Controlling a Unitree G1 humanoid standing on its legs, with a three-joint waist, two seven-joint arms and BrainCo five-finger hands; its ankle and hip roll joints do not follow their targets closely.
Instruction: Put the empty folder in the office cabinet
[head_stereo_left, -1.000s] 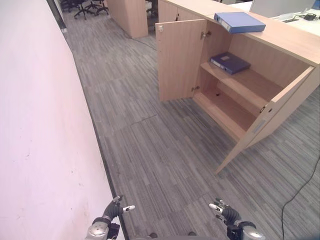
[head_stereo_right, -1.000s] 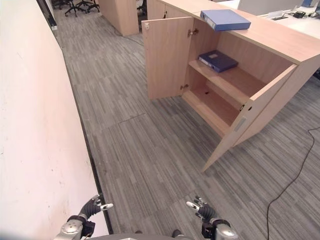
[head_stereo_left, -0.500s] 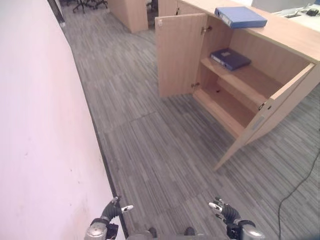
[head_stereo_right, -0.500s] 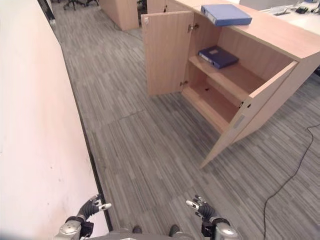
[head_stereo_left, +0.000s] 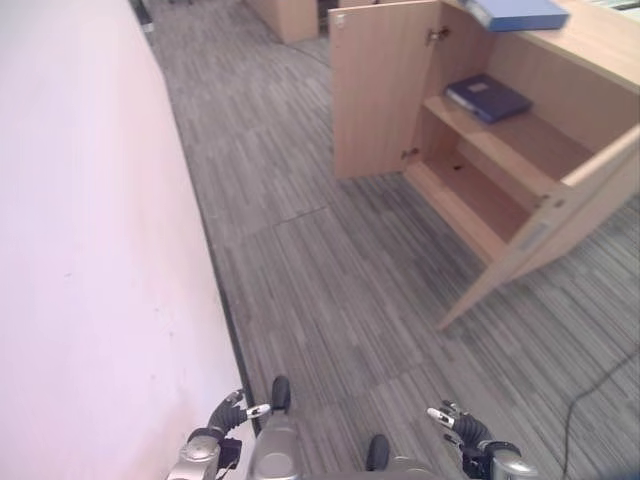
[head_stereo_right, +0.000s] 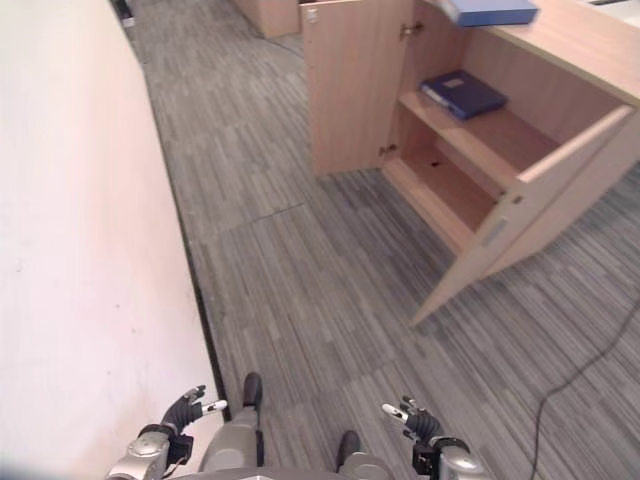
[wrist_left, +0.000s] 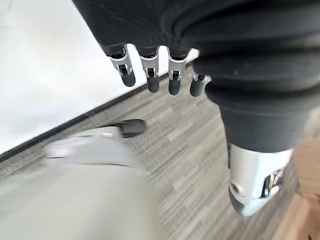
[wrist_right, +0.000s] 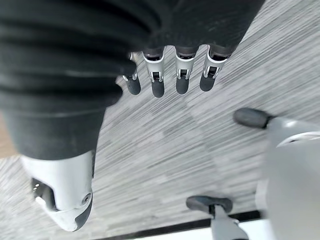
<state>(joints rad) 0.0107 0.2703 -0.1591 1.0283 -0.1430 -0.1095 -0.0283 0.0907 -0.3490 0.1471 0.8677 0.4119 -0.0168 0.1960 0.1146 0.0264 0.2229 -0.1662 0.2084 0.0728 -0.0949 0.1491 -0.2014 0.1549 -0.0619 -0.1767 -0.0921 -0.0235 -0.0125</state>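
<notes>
Left hand (head_stereo_left: 222, 425) and right hand (head_stereo_left: 462, 428), at the lower edge of the frame, hang with fingers relaxed and hold nothing. One blue folder (head_stereo_left: 512, 12) lies on the counter (head_stereo_left: 600, 40), upper right; another folder (head_stereo_left: 488, 97) lies on the open cabinet's (head_stereo_left: 380, 90) upper shelf (head_stereo_left: 505, 145).

Quick count: two blue folders, one open cabinet.

You've got one folder (head_stereo_left: 511, 12) lying on top of the cabinet (head_stereo_left: 585, 45) and a second folder (head_stereo_left: 488, 97) on its upper shelf (head_stereo_left: 505, 150). That cabinet has two doors swung open, two shelves inside. Two hands low down, left hand (head_stereo_left: 228, 415) and right hand (head_stereo_left: 462, 428), both empty.
</notes>
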